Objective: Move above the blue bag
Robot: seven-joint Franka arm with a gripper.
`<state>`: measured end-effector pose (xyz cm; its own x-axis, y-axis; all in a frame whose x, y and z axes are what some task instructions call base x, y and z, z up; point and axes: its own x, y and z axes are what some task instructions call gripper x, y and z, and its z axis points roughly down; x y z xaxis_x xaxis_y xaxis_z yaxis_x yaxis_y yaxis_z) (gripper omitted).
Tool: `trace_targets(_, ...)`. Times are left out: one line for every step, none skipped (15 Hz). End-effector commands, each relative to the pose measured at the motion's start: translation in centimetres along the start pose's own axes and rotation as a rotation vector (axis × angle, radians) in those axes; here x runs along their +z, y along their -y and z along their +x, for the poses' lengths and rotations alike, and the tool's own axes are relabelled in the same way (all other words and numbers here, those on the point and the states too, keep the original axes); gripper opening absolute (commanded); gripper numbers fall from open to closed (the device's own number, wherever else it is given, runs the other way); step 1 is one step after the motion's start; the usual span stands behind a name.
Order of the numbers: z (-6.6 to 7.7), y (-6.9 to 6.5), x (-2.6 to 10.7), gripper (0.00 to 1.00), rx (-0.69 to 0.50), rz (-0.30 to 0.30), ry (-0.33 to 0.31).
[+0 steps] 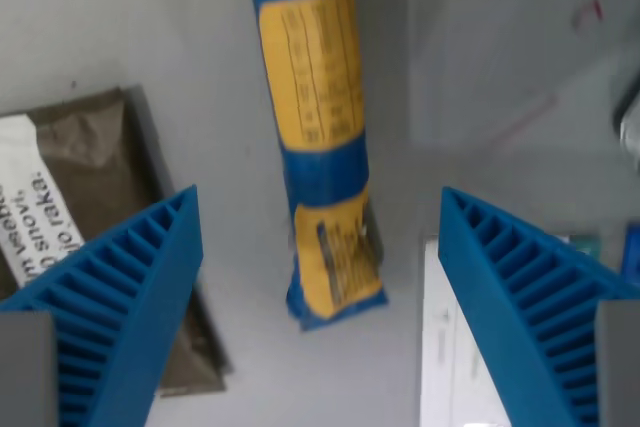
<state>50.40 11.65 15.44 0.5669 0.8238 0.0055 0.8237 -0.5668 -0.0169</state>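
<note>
Between the two ribbed blue fingers [130, 287], the blue bag [315, 127] with yellow labels lies lengthwise on the grey table [480, 67]. Spread wide and empty, the gripper [318, 209] hangs over its near end. At the wrist view's left lies a brown packet [85, 177].

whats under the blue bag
The blue bag lies flat on the plain grey table, between the open hand's fingers in view. Nothing else shows at its edges; whatever lies directly beneath it is covered.
</note>
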Motion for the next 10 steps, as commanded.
trace_targets(0.78,-0.26,0.27,1.0,-0.153,0.016,-0.018)
trace_targets(0.89,-0.25,0.35,1.0,-0.145,0.014,-0.018)
trace_targets(0.98,-0.24,0.42,1.0,-0.135,0.012,-0.018)
trace_targets(1.06,-0.24,0.48,1.0,-0.127,0.011,-0.017)
trace_targets(1.12,-0.24,0.53,1.0,-0.12,0.01,-0.017)
trace_targets(1.17,-0.25,0.57,1.0,-0.108,0.01,-0.015)
trace_targets(1.21,-0.26,0.6,1.0,-0.099,0.011,-0.014)
trace_targets(1.25,-0.28,0.63,1.0,-0.093,0.012,-0.012)
trace_targets(1.25,-0.28,0.63,1.0,-0.093,0.012,-0.012)
trace_targets(1.25,-0.28,0.63,1.0,-0.093,0.012,-0.012)
